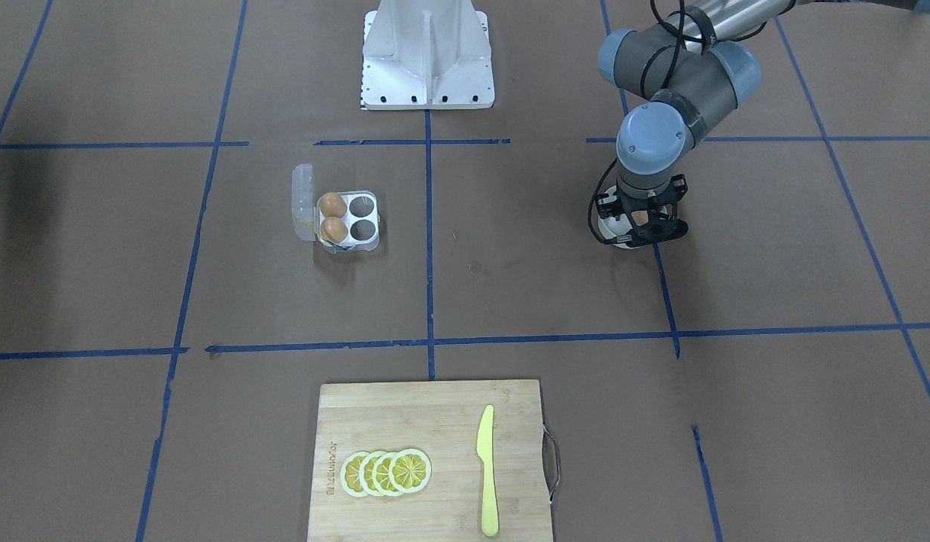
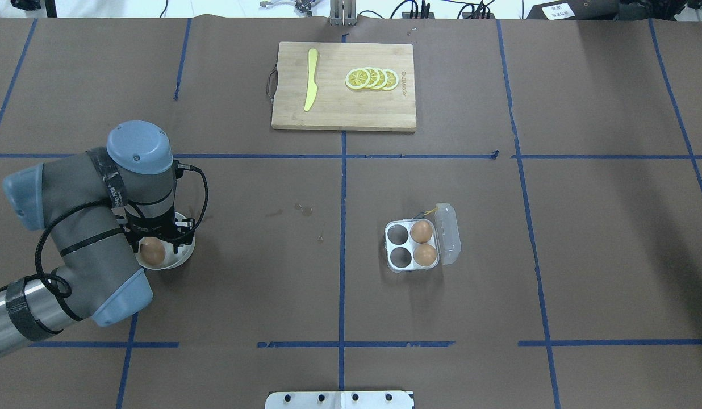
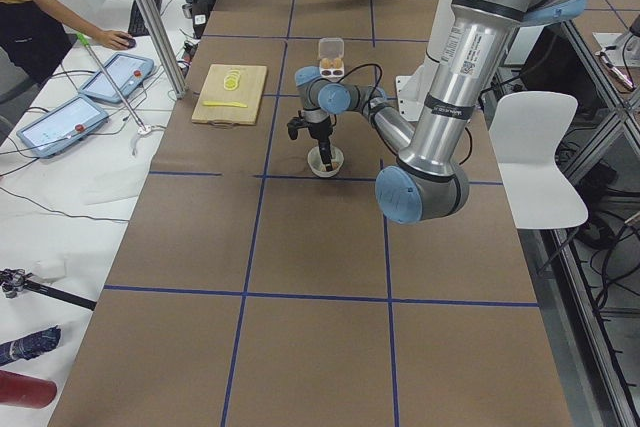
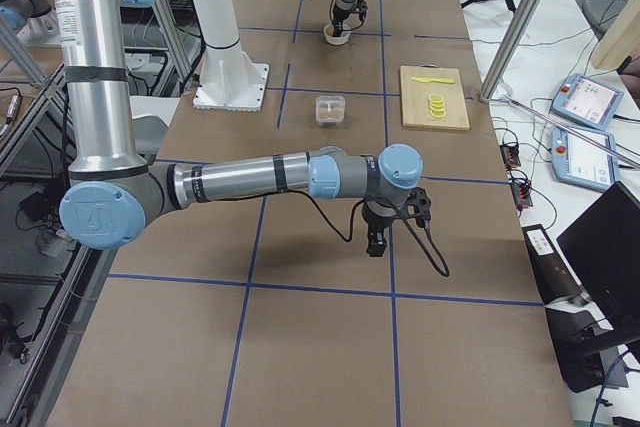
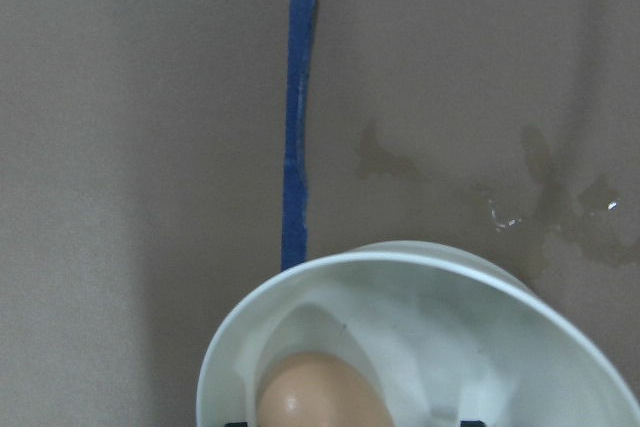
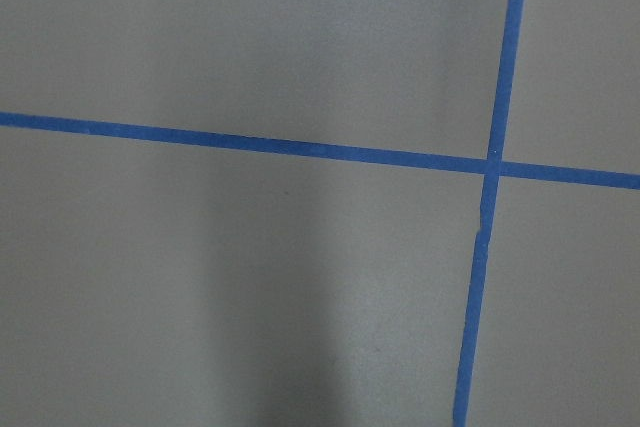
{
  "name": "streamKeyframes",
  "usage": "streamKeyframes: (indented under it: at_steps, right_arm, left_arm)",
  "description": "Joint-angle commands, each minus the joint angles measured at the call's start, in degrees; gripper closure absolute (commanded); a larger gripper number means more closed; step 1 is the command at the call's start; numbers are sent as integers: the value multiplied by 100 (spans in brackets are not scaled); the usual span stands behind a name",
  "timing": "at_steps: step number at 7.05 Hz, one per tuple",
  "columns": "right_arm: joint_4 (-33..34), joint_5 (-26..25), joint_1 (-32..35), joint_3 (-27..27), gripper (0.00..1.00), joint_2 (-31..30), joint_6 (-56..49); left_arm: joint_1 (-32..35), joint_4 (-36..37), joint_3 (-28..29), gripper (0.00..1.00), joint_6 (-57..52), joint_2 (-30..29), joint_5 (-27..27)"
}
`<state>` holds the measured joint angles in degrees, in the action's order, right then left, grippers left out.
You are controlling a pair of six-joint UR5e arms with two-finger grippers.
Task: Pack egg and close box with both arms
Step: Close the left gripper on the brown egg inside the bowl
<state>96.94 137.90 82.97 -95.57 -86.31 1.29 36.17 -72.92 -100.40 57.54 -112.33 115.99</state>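
Picking up: my left gripper straddles the egg in the bowl, fingers apart. Next I squeeze gently, lift, and carry it to the box. My right gripper is open.

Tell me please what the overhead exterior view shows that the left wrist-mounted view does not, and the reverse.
Only the overhead shows the box, lid open, with two eggs in the cells by the lid and two cells empty; the cutting board with the knife and lemon slices; the left arm. Only the wrist shows the white bowl's far rim and inner wall uncovered. Both show the egg lying in that bowl, and blue tape.
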Motion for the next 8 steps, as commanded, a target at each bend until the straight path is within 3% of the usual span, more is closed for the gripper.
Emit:
streamKeyframes:
  at_steps: [1, 3, 5, 8]
  right_arm:
    - [0, 0, 0, 3, 0, 0, 3]
    - [0, 0, 0, 3, 0, 0, 3]
    - [9, 8, 9, -14, 0, 0, 3]
    - [0, 9, 0, -32, 0, 0, 3]
  left_arm:
    - [-5, -3, 38, 46, -15, 0, -6]
    - [-5, 15, 38, 100, -23, 0, -6]
    - [4, 433, -84, 100, -50, -78, -23]
    - [248, 893, -725, 100, -50, -297, -15]
